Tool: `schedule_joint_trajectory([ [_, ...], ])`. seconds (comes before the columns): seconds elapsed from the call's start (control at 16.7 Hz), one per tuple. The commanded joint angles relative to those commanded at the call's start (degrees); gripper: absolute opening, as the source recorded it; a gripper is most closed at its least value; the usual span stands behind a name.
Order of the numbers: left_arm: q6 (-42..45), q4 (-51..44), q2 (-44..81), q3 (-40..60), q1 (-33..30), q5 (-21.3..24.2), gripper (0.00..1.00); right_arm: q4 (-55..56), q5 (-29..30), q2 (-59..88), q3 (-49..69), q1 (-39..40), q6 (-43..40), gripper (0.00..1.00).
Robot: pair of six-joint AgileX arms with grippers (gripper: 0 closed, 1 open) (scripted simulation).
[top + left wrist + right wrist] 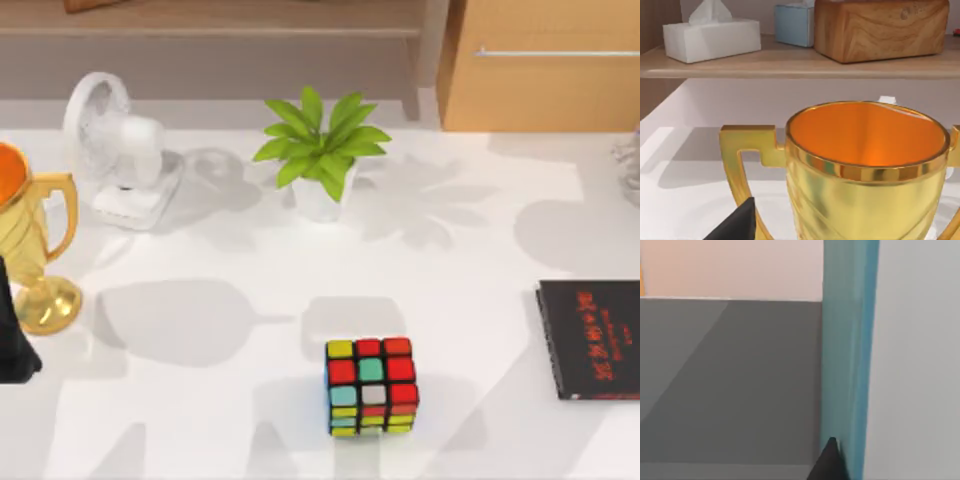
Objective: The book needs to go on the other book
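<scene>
White counter (pixel 470 300) is busy. Your black book (pixel 590 338) lies flat at the right edge, red lettering up, cut off by the frame's right side; its long axis runs near to far across the counter, slightly skewed. The cube (pixel 371 386) sits left of it, well apart, near the front edge. Farther back you have a plant (pixel 322 152) in a white pot at centre and a white fan (pixel 115 150) to its left. The gold trophy (pixel 32 250) stands at the far left edge, orange inside. Nothing lies on the black book's cover.

Your left hand (pixel 14 330) is a dark shape at the left edge, just beside the trophy's base. Left wrist view: trophy cup (pixel 865 165) looms close, a dark fingertip (pixel 737 225) beside its handle; behind it a shelf (pixel 790 62) with a tissue box (pixel 710 37), a blue box (pixel 794 22) and a wooden box (pixel 880 27). You cannot tell if this hand is open or closed.

Right wrist view: the teal book (pixel 847 365) shows as a teal band running straight up the picture, a pale surface on one side, grey on the other. One dark fingertip (pixel 830 462) sits against the teal face. You cannot tell whether the right hand grips it, nor where over the counter the teal book is.
</scene>
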Motion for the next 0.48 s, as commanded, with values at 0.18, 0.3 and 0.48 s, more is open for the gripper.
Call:
schedule_joint_trajectory([
  [0.18, 0.0, 0.0, 0.0, 0.0, 0.0, 0.0, 1.0, -0.43, -0.27, -1.22, -0.79, -0.25, 0.01, 0.0],
  [0.3, 0.0, 0.0, 0.0, 0.0, 0.0, 0.0, 1.0, -0.38, -0.26, -0.98, -0.58, 0.03, 0.09, 0.0],
  [0.48, 0.0, 0.0, 0.0, 0.0, 0.0, 0.0, 1.0, -0.69, 0.42, -2.53, -1.34, 0.05, 1.78, 0.0],
])
